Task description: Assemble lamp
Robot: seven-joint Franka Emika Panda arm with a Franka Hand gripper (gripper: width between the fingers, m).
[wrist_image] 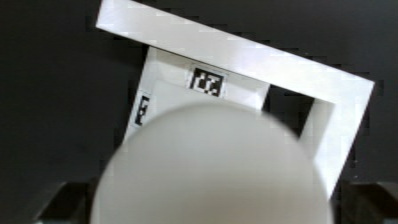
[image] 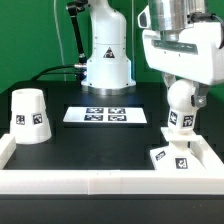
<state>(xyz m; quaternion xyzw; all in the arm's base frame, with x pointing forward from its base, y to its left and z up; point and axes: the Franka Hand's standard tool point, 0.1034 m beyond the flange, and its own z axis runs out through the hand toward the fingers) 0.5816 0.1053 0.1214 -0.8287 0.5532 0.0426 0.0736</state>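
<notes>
From my remote desk: the gripper (image: pixel 181 90) is open around the round head of the bulb (image: pixel 179 108), one finger on each side. The bulb stands upright in the base, tagged stem pointing down, clear of the table (image: pixel 100 140). In the wrist view the bulb's head (wrist_image: pixel 214 160) fills most of the pic and the gripper (wrist_image: pixel 214 203) shows only as dark finger edges at its flanks, so I read its opening mainly from the ext. cam.

Just below the bulb lies the flat square base (image: pixel 171 156), tags up, tucked into the corner of the white rails (image: pixel 90 180) at the ext. view's right. The wrist cam shows the base (wrist_image: pixel 178 95) w/ two tags, framed by the rails (wrist_image: pixel 231 55).

The marker board (image: pixel 108 115) lies mid-table. The shade (image: pixel 30 115) stands well apart at the ext. view's left, wide end down, tag on its side.
</notes>
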